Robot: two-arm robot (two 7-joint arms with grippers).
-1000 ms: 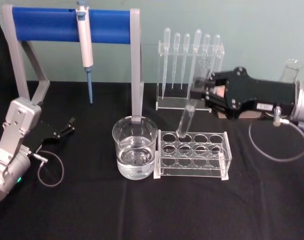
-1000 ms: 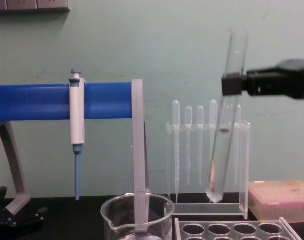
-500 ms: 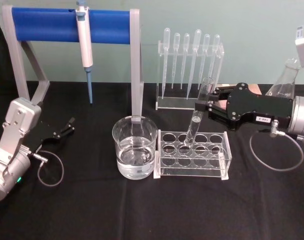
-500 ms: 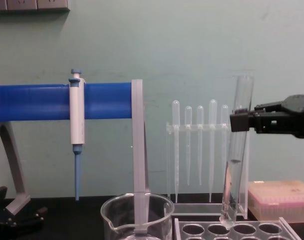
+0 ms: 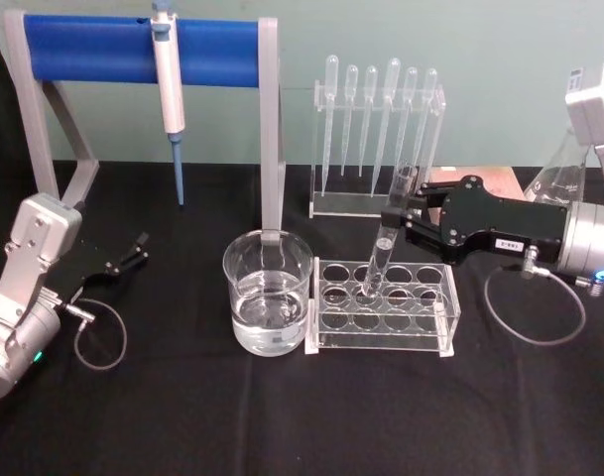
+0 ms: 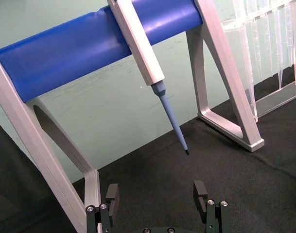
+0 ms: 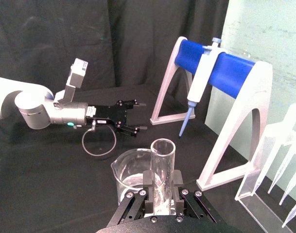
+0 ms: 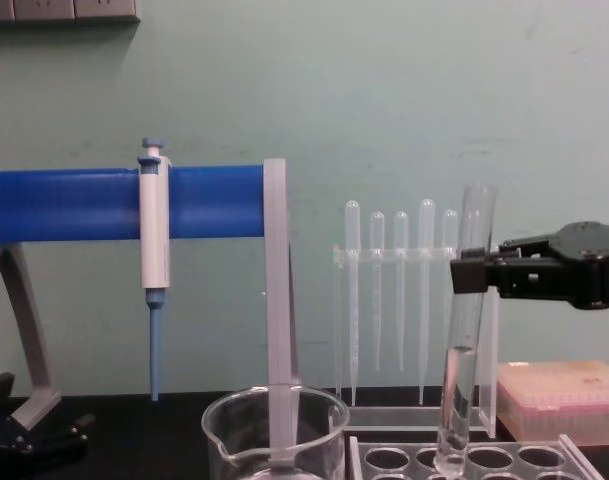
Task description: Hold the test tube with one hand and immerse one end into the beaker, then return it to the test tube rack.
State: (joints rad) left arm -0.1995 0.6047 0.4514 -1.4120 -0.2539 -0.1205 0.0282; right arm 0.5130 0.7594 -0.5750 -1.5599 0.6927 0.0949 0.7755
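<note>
My right gripper clamps the upright test tube between its black fingers, the tube's open rim rising clear above them. Just behind the tube stands the glass beaker, spout turned away from the stand. Beyond the beaker, my left gripper hangs above the black cloth, fingers apart. Beside the beaker rises the blue-barred stand with a white-and-blue pipettor hung on it; pipettes show past the stand.

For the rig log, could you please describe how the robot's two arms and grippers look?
The right gripper is black and flat, with a white label, a silver wrist, a blue ring light and a looped grey cable. The left gripper is black, on a silver-grey arm with a green light and a similar cable.
</note>
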